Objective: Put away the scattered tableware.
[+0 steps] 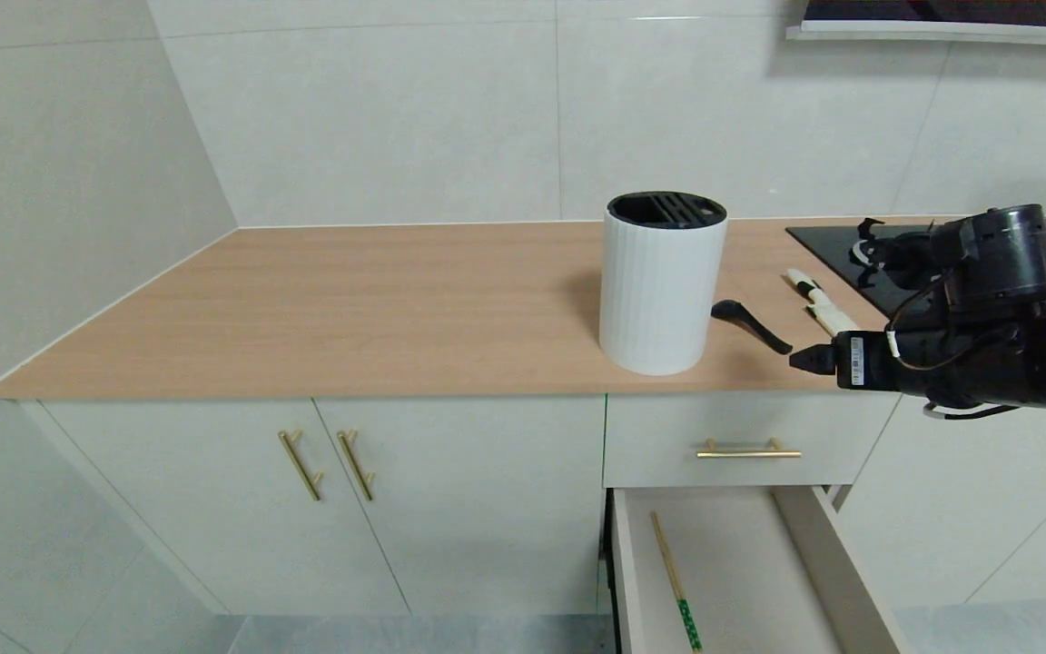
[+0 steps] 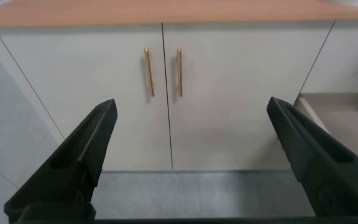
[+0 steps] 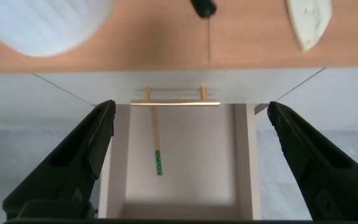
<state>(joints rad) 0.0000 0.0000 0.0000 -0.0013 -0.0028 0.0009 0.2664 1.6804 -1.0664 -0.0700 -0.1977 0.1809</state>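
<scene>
Wooden chopstick (image 3: 156, 143) with the green patterned end: where does it lie? — Lin

Flat on the floor of the open white drawer (image 3: 197, 168). It shows between the two black fingers (image 3: 86, 155) of the right gripper (image 3: 190, 109), nearer one finger than the other and touching neither. — Ode

Do those fingers have hold of anything? — Lin

No. They stand spread wide with nothing in them. Just past the fingertips runs the brass bar handle (image 3: 174, 102) of the shut drawer front above. Farther on, the wood-grain countertop (image 3: 166, 37) carries a white ribbed cylindrical holder (image 3: 42, 25), the end of a black-handled utensil (image 3: 202, 6) and a cream-white utensil (image 3: 308, 22). — Ode

How do those three sit together? — Lin

The head view shows the black one just beside the holder. The cream-white one lies between it and the black hob (image 1: 836, 245). — Ode

And the left gripper (image 2: 190, 104)? — Lin

Its fingers are also spread wide around nothing. Ahead of their tips is a pair of white cabinet doors (image 2: 104, 74) with two upright brass handles (image 2: 148, 71). — Ode
</scene>
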